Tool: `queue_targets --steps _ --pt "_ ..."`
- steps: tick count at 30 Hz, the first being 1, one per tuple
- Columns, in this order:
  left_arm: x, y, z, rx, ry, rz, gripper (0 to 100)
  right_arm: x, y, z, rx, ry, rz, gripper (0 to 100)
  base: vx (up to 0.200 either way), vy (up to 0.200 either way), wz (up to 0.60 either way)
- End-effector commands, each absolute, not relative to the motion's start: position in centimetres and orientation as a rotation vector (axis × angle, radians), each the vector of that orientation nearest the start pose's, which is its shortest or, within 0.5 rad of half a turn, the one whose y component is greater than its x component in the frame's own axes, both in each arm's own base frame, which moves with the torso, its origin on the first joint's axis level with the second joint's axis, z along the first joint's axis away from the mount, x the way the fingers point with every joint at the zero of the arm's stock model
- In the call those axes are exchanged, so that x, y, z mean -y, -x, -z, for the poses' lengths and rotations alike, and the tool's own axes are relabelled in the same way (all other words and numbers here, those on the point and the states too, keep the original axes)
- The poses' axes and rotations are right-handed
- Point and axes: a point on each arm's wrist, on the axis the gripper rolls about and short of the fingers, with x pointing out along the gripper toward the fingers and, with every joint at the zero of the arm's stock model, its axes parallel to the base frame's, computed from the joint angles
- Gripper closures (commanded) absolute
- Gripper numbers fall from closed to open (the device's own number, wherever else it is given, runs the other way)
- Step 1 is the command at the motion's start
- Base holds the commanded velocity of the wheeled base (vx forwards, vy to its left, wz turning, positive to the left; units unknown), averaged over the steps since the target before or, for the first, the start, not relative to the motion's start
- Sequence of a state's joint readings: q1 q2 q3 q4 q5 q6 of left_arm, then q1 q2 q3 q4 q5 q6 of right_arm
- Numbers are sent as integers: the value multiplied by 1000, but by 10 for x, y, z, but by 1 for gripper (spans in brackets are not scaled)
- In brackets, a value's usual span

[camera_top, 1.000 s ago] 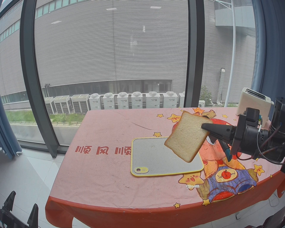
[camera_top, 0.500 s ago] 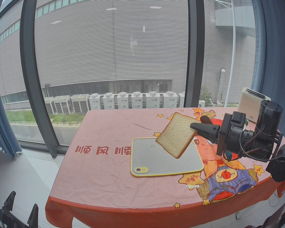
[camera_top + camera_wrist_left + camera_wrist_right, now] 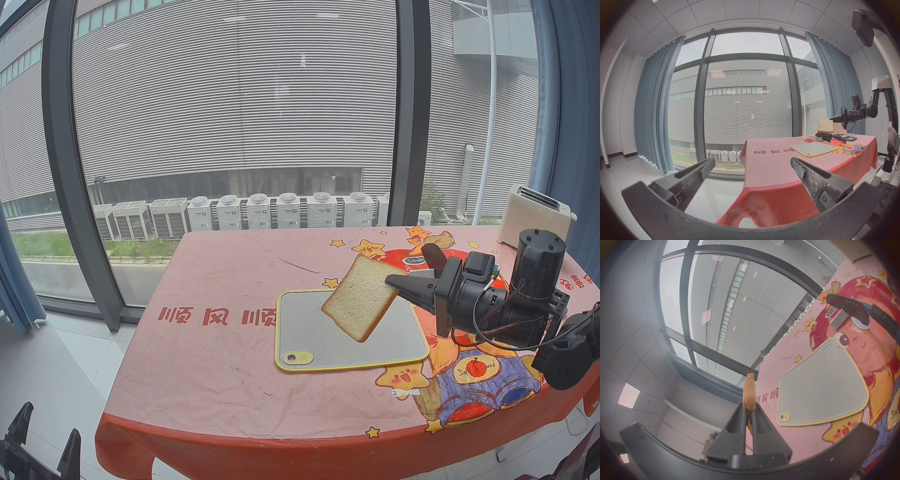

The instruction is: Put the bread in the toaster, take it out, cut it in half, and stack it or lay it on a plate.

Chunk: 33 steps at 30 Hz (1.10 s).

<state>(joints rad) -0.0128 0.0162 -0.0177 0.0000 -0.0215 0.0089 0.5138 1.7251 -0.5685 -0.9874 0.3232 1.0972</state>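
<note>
A slice of bread (image 3: 359,299) hangs tilted in the air over the grey, yellow-rimmed cutting board (image 3: 325,344). My right gripper (image 3: 395,285) is shut on the slice's right edge. In the right wrist view the bread (image 3: 749,393) stands edge-on between the shut fingertips of the gripper (image 3: 750,411), with the board (image 3: 823,387) below. The white toaster (image 3: 535,215) sits at the table's far right corner. My left gripper (image 3: 750,175) is open and holds nothing, low and off the table's front left; it also shows in the head view (image 3: 44,434).
A knife (image 3: 859,307) with a black blade lies on the tablecloth just beyond the board's right side, its dark end (image 3: 433,255) behind the gripper. The pink tablecloth (image 3: 219,362) left of the board is bare. Large windows stand behind the table.
My right gripper has carried the bread leftward and downward, away from the toaster and over the cutting board. The left gripper has not moved.
</note>
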Motion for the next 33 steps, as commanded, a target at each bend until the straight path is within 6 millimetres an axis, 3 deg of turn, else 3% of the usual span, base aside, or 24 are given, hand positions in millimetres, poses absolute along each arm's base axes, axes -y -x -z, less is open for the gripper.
queue_targets --steps 1,20,33 --pt "0 22 -76 -8 -9 34 0 -149 -250 -137 -651 -1005 -624 100 0 0 0" --pt "0 22 -76 -8 -9 34 0 -159 -277 -99 -596 -1000 -512 100 0 0 0" --pt "0 22 -76 -8 -9 34 0 -168 -278 -85 -618 -963 -501 100 0 0 0"
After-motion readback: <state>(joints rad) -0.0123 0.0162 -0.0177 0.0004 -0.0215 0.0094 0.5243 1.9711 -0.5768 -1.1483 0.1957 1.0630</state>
